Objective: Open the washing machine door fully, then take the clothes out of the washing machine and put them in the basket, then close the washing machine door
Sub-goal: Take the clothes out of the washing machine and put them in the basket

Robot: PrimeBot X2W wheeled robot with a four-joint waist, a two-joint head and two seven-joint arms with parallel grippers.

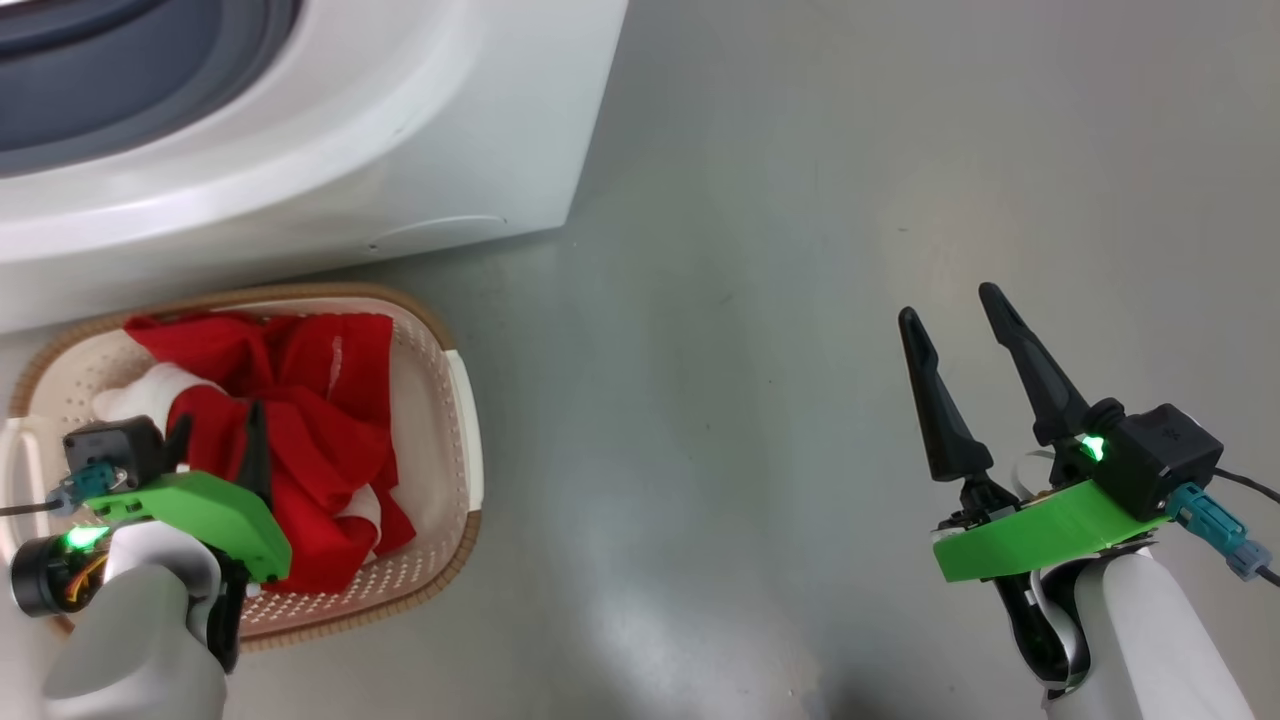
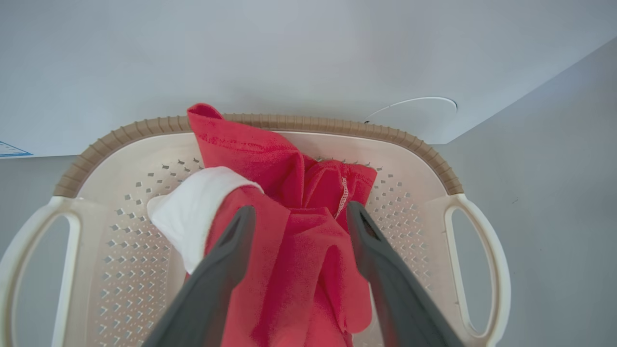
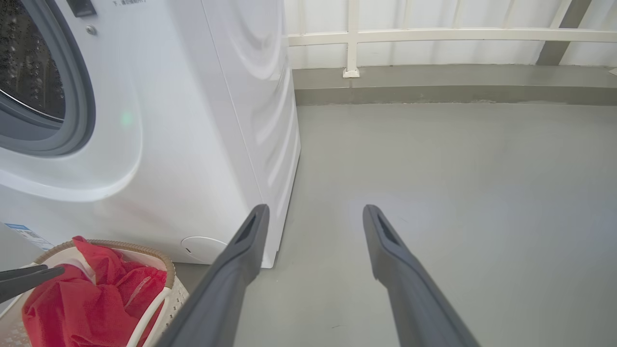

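Left end effector (image 2: 299,212) hovers over the basket (image 2: 289,121), its fingers spread wide on either side of the red clothes (image 2: 289,250) heaped inside, not clamped on them. Right end effector (image 1: 950,308) is open and empty above the grey floor (image 1: 750,400). Just beyond the basket stands the washing machine (image 1: 400,120).

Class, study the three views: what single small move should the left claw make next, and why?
Probably lift the left claw straight up, clear of the basket. Its fingers stand apart around the red clothes, which already lie in the basket, so nothing remains to release.
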